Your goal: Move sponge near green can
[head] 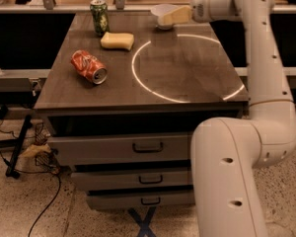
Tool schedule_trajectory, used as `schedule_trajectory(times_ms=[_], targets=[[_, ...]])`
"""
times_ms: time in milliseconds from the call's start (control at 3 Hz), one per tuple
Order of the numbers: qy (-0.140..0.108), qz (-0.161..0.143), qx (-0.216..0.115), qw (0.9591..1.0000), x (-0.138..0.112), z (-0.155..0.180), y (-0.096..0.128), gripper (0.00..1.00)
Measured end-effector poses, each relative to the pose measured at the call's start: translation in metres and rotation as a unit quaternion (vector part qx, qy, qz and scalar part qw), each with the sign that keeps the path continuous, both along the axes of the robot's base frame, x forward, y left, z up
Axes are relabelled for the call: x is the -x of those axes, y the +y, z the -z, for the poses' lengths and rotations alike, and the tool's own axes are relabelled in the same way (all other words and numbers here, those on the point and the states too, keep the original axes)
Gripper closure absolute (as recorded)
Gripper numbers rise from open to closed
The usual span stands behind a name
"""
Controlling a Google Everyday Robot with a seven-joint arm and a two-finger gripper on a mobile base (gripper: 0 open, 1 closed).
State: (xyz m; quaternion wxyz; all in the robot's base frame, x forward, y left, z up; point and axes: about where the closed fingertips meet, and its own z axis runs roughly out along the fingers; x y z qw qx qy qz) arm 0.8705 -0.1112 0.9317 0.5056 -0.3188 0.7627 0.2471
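The pale yellow sponge (117, 40) lies flat on the dark table top (187, 68), at the back left. The green can (99, 16) stands upright just behind and to the left of it, a small gap between them. My gripper (166, 19) is at the back of the table, well to the right of the sponge, over the white bowl (157, 9). It is open and holds nothing.
A crushed red-orange can (89, 66) lies on its side at the left front of the table. A white light ring (138, 78) shows on the table top. Drawers (148, 147) sit below the front edge. My arm (266, 83) rises at the right.
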Motion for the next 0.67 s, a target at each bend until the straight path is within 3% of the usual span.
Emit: schedule_trajectory(times_ms=[333, 667], targets=[[-0.050, 0.053, -0.022, 0.9971, 0.0276, -0.0566, -0.0907, 0.00], [-0.057, 0.054, -0.023, 0.9967, 0.0284, -0.0615, -0.0903, 0.00]])
